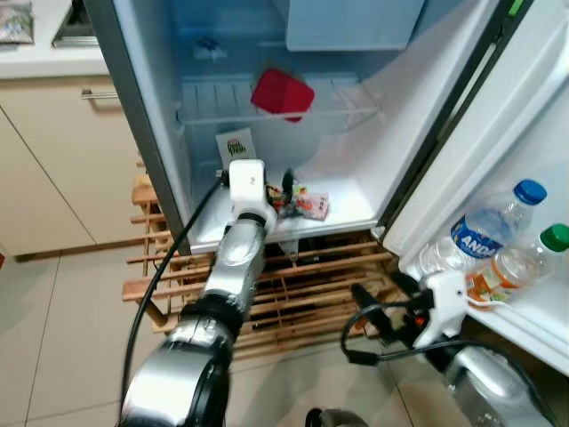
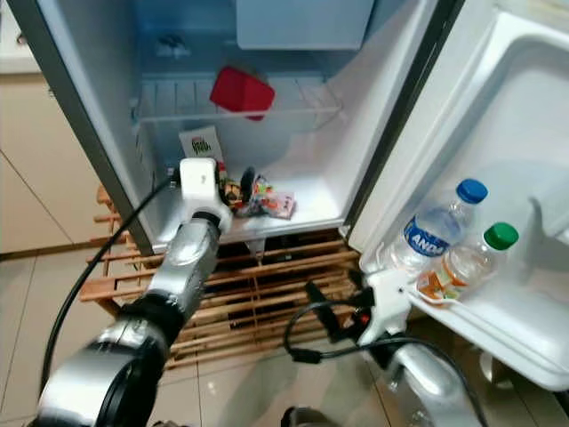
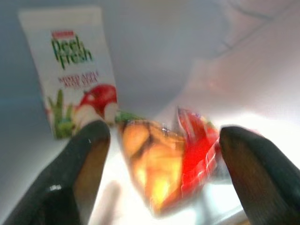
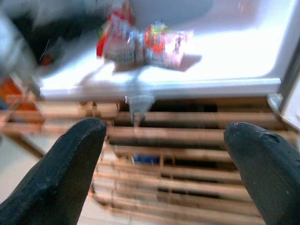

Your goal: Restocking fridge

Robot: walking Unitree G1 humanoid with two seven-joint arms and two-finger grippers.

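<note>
Left claw (image 3: 159, 154) reached into the open fridge (image 1: 356, 169), low over its white floor, fingers (image 3: 82, 164) spread wide and released. Between them, a snack pack (image 3: 164, 168), orange and red, crinkled, blurred; contact with either finger not clear. Same pack seen from the head as a small bright bundle (image 1: 307, 205) lying on the fridge floor near the front edge, just past the left claw. Behind it, against the back wall, a white juice carton (image 3: 75, 75) standing upright, green lettering and fruit printed on it.

Higher up, a red box (image 1: 282, 93) sitting tilted on the wire shelf (image 1: 356, 111).

Right claw (image 4: 164, 154) held low, outside the fridge, fingers (image 4: 56, 173) parted and empty, aimed toward the fridge's front lip and the wooden slatted rack (image 1: 302, 285) under it. Well apart from the snack pack.

To the right, fridge door (image 1: 524, 116) swung open; in its lower bin (image 1: 533, 320), two bottles side by side: a clear water bottle (image 1: 493, 227) with a blue cap, and a bottle with a green cap (image 1: 524, 258) leaning beside it.

Tiled floor (image 1: 62, 338) below, cream cabinet (image 1: 53, 151) left of the fridge, with a white surface (image 1: 36, 58) on top.
</note>
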